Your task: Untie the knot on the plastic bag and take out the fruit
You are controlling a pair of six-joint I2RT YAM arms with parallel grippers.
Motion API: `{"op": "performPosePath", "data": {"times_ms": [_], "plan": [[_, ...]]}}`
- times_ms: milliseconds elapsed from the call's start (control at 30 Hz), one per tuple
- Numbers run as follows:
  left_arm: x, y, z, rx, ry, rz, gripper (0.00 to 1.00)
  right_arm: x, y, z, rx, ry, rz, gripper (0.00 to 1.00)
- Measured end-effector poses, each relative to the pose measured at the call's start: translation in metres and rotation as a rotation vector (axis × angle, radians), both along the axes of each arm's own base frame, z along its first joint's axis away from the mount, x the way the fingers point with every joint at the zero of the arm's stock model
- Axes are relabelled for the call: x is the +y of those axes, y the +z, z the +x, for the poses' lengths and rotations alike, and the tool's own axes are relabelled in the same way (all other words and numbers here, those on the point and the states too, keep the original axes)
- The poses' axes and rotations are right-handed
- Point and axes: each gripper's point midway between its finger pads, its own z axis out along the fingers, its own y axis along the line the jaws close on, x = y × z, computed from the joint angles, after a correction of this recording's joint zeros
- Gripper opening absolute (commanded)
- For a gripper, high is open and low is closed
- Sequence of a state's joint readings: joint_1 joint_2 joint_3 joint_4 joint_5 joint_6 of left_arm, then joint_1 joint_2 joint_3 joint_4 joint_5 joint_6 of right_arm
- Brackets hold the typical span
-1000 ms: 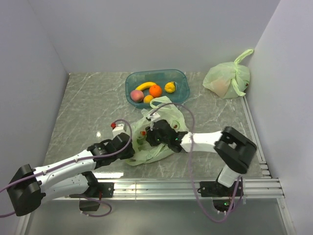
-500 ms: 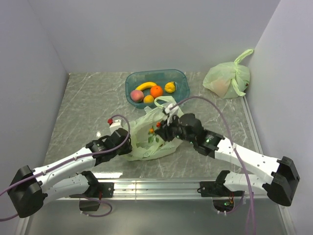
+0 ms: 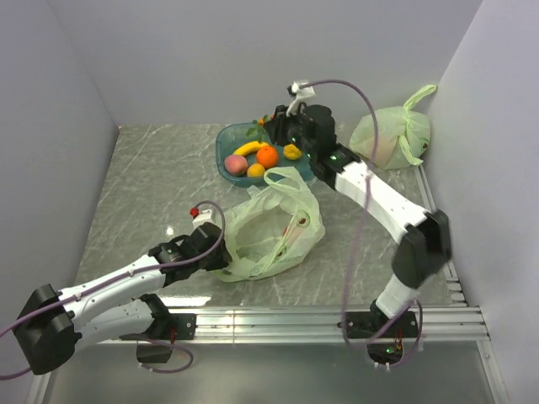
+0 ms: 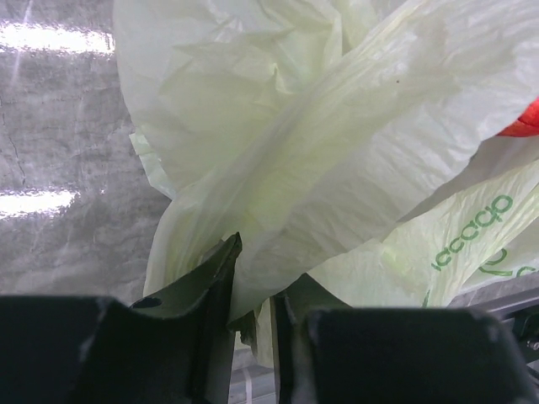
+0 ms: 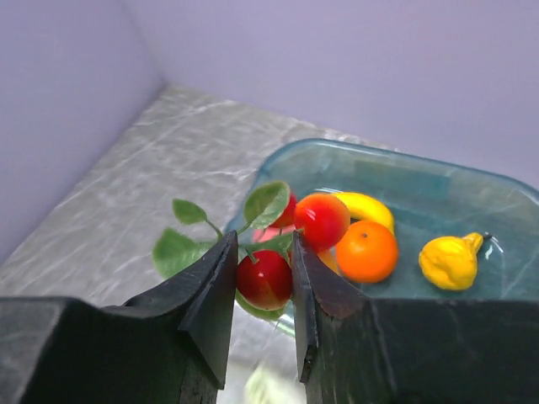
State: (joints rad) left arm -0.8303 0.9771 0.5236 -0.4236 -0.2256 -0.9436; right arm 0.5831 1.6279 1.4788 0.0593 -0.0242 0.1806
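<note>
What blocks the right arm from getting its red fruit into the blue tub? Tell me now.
Nothing visible, so it probably can. The right fingers, shut on the red fruit, hang by the blue tub with only open air between, and bare floor shows inside it.

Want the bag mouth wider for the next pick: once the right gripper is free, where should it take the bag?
Take the free loop handle on the plastic bag's far rim, from above on the bin side: it loops open, clear of the film, opposite the left gripper's pinch.
</note>
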Motion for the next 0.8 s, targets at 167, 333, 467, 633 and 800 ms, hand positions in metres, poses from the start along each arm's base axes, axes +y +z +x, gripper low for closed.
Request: {"op": "performPosePath", "data": {"times_ms": [167, 333, 467, 633, 800], "plan": [[-0.001, 0.006, 0.0, -0.02, -0.01, -0.016, 0.25, 0.007, -0.076, 0.058, 0.152, -0.061, -0.065, 0.71], [-0.002, 0.014, 0.001, -0.045, -0.008, -0.036, 0.25, 0.003, -0.111, 0.048, 0.236, -0.06, -0.132, 0.73], [-0.003, 0.015, 0.003, -0.056, -0.011, -0.037, 0.25, -0.003, -0.088, -0.003, 0.193, -0.031, -0.144, 0.68], [0.0, 0.013, 0.006, -0.066, 0.003, -0.014, 0.25, 0.023, -0.046, -0.11, 0.083, 0.134, -0.122, 0.59], [0.003, 0.014, 0.009, -0.087, 0.009, 0.006, 0.24, 0.038, -0.076, -0.168, 0.137, 0.254, -0.144, 0.57]]}}
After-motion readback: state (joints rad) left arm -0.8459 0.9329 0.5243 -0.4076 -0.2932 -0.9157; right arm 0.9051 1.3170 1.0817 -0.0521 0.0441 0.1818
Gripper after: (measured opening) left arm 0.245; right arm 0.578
